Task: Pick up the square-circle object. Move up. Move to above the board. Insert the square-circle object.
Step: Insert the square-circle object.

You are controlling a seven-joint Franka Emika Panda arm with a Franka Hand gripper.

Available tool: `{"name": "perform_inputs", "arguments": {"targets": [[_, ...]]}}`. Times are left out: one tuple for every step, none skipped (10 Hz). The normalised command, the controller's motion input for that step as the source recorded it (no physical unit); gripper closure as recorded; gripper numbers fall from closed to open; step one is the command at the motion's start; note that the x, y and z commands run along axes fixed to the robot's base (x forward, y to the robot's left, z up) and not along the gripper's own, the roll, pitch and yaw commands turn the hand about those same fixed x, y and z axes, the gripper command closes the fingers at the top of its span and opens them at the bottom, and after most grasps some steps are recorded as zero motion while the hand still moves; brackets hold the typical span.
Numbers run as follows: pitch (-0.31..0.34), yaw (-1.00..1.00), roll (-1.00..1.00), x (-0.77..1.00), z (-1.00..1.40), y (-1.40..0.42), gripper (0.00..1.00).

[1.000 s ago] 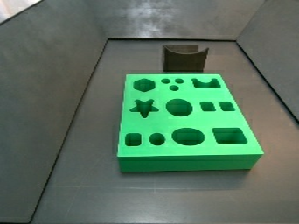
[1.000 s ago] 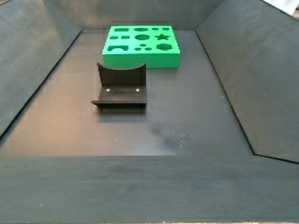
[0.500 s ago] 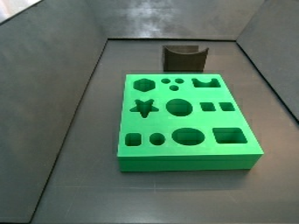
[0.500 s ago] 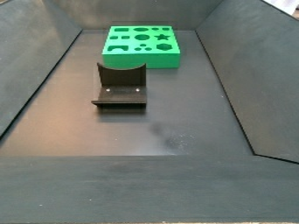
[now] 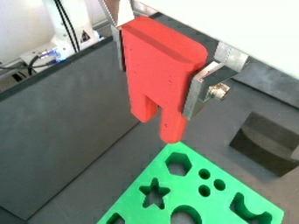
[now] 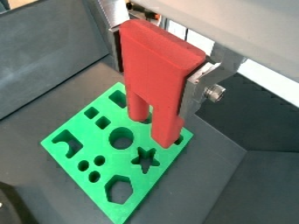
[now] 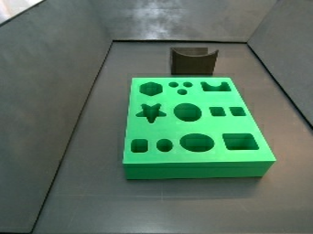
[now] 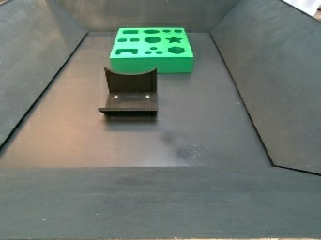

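The step in hand was judged to be the transfer to above the board: the pick-up and the lift appeared complete, and insertion had not begun. In both wrist views the gripper (image 5: 176,74) hung high above the board (image 5: 228,206), with its jaws closed on the upper part of the square-circle object (image 5: 158,70). One silver finger (image 5: 211,83) lay flat against the side of the piece. Neither side view showed the gripper or the piece; both lay outside those frames.

The square-circle object (image 6: 158,79) was held upright, clear of the board (image 6: 70,144), with its prongs pointing down. No part of it touched the board.

The next move was judged to call for lining the prongs up over the matching cutout, keeping the piece vertical, and then descending slowly. Which cutout matched could not be told from these views.

The square-circle object was a red plastic block, taller than wide, with smooth matte faces. A notch split its lower end into two prongs; one looked squared, the other rounded, both about equally long.

The fixture (image 8: 129,91) stood on the floor near the board (image 8: 153,49), and it was empty.
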Motion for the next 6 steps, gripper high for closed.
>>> {"name": "perform_inputs", "arguments": {"targets": [[-0.153, 0.01, -0.05, 0.21, -0.54, -0.35, 1.00], [-0.136, 0.18, -0.01, 0.60, -0.72, -0.48, 1.00], [-0.029, 0.15, 0.00, 0.80, -0.77, -0.40, 1.00], [0.000, 0.03, 0.03, 0.87, -0.67, -0.39, 1.00], [0.070, 0.03, 0.18, 0.80, -0.63, -0.45, 1.00], [0.010, 0.12, 0.26, 0.53, -0.71, -0.53, 1.00]]}}
